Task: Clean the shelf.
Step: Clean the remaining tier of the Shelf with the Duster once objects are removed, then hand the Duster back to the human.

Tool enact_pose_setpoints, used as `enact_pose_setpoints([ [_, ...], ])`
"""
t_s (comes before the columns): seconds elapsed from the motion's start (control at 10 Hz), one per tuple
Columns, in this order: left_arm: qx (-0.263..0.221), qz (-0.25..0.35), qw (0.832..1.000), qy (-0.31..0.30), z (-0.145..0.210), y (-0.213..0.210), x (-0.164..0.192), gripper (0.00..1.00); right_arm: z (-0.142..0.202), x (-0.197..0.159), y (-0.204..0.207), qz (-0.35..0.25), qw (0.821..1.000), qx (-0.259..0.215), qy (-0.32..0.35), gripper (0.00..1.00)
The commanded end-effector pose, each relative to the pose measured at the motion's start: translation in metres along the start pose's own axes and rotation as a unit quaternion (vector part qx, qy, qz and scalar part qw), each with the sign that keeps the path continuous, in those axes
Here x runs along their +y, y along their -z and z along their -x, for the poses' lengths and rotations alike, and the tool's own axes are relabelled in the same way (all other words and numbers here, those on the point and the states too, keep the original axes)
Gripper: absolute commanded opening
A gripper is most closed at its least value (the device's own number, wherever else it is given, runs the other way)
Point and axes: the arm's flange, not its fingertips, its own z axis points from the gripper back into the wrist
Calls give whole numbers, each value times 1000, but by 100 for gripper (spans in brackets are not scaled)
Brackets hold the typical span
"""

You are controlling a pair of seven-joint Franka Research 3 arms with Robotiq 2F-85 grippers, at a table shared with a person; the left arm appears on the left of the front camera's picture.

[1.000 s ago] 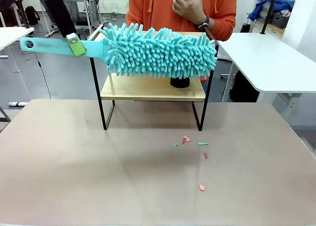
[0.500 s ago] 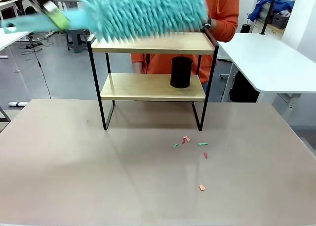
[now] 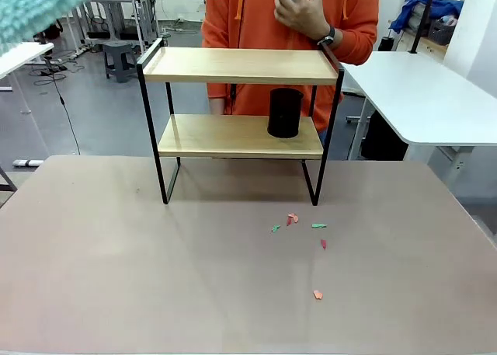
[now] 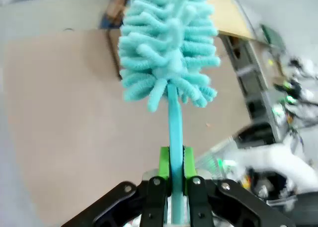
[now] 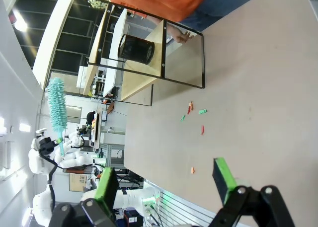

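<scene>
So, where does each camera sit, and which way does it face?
Front view: on the robot's side, facing across the table at the shelf and the person; the duster at top left.
Left wrist view: on the left arm, looking along the left gripper, shut on the duster's handle, toward the table.
Right wrist view: on the right arm, rolled sideways, past the open right gripper toward the shelf.
Shared: front and right wrist both show the scraps.

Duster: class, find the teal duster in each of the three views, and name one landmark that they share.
Front view: duster blurred in the top left corner, left of the shelf.
Left wrist view: duster from centre to top, handle in the shut left pincer.
Right wrist view: duster small at the left side, mid-height.
Shared landmark: the shelf, in all three.
</scene>
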Motion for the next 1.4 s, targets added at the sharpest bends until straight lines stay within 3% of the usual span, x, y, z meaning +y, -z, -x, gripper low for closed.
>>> enact_pose_setpoints([
  [0.0, -131, -138, 953, -235, -17, 58, 20, 12, -1, 1, 2, -10, 1000, -7, -12, 100],
  [0.2, -90, -165, 951, -247, -45, 103, 38, 12, -1, 1, 2, -10, 1000, -7, -12, 100],
  [0.3, -58, -204, 939, -269, -57, 126, 47, 12, -1, 1, 2, -10, 1000, -7, -12, 100],
  [0.4, -86, -142, 970, -177, -21, 78, 55, 12, -1, 1, 2, -10, 1000, -7, -12, 100],
  [1.3, -86, -142, 970, -177, -21, 78, 55, 12, -1, 1, 2, -10, 1000, -7, -12, 100],
])
